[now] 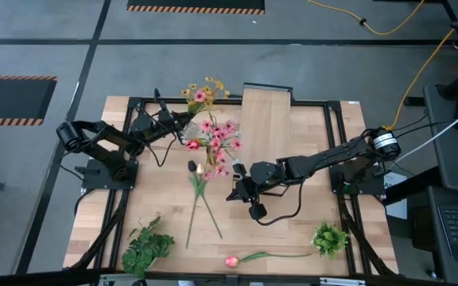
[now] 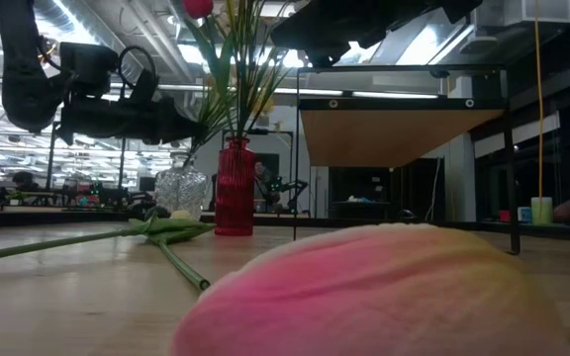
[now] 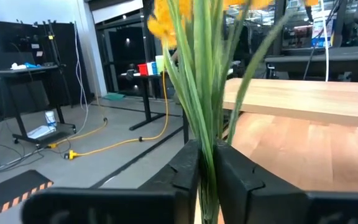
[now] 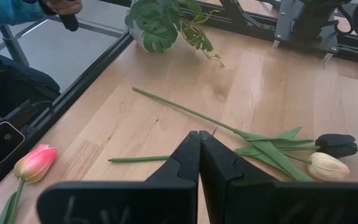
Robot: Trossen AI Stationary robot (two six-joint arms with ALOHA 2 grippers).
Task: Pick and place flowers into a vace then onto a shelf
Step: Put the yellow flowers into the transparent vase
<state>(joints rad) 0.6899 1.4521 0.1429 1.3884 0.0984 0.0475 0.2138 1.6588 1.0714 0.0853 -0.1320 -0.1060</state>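
Left gripper [image 3: 207, 180] gripping yellow flowers [image 3: 197, 93] by the stems, needing steady upright lowering into the vase [image 2: 180, 190] below; right gripper [image 4: 199, 168] clenched empty, waiting.

Yellow flowers [image 3: 194, 74] stand upright between the left tool's [image 3: 207, 177] fingers beside the raised light-wood shelf [image 1: 265, 119].

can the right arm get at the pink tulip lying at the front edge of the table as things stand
Probably yes. The right hand is shut and empty above bare wood, and the pink tulip lies alone at the table's near edge with nothing between them. The hand would need to open first.
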